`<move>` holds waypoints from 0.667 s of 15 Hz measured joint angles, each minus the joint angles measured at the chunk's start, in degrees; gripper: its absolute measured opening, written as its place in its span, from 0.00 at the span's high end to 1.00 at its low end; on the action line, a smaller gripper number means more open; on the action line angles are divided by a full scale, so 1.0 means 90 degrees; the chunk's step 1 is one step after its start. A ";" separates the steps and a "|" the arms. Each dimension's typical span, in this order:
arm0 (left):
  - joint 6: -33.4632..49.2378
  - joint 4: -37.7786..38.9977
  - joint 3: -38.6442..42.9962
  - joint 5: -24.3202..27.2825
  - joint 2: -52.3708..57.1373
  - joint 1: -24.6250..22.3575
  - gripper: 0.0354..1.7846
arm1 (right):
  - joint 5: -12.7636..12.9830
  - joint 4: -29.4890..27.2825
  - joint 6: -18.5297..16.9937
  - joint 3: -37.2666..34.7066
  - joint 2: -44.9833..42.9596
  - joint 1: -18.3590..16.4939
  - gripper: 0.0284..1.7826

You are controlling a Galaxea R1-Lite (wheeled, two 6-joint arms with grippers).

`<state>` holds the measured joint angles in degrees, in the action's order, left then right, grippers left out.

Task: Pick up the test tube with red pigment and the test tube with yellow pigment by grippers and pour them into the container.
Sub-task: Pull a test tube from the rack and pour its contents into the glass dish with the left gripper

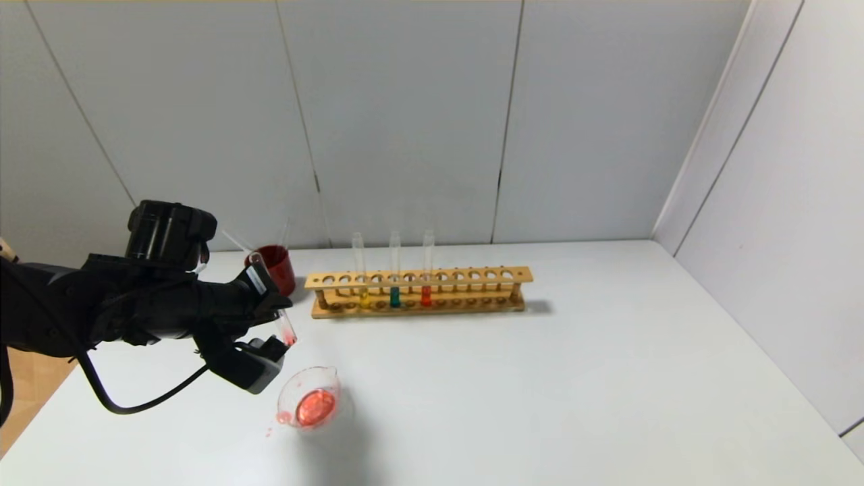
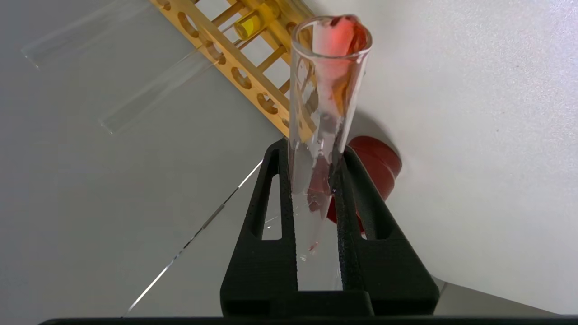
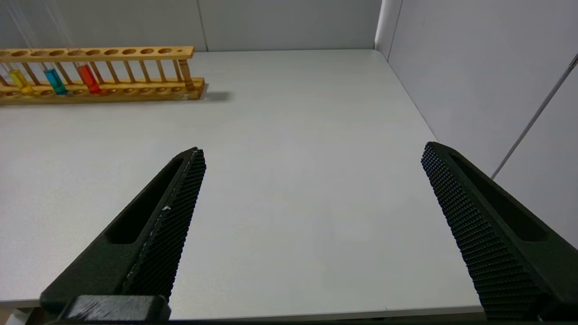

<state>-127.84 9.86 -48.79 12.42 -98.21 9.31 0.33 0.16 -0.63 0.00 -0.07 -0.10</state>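
My left gripper (image 1: 278, 327) (image 2: 312, 151) is shut on the test tube with red pigment (image 1: 286, 332) (image 2: 325, 90). The tube is tilted mouth-down, with red liquid gathered at its lip. Just below and in front of it stands the container (image 1: 312, 405), a low clear beaker with red liquid in its bottom. The test tube with yellow pigment (image 1: 364, 295) (image 3: 20, 81) stands upright in the wooden rack (image 1: 472, 277), beside a teal tube (image 1: 395, 296) and another orange-red tube (image 1: 426, 295). My right gripper (image 3: 314, 151) hangs open over bare table, holding nothing, and is out of the head view.
A dark red cup (image 1: 278, 266) (image 2: 381, 164) stands behind my left gripper, to the left of the rack. Small red drops (image 1: 283, 418) lie on the table at the beaker's front left. Wall panels close off the back and right sides of the white table (image 1: 574, 378).
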 joint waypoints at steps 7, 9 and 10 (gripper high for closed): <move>-0.0229 0.0698 0.0245 -0.0039 0.0000 0.0037 0.85 | 0.0000 0.0000 0.0001 0.0000 0.0000 0.0000 0.02; -0.0299 0.0729 0.0307 -0.0039 0.0000 0.0042 0.85 | 0.0000 0.0000 0.0001 0.0000 0.0000 0.0000 0.02; -0.0306 0.0733 0.0320 -0.0042 0.0000 0.0042 0.85 | 0.0000 0.0000 0.0000 0.0000 0.0000 0.0000 0.02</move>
<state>-130.60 16.46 -45.91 12.04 -98.21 9.69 0.33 0.16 -0.63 0.00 -0.07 -0.10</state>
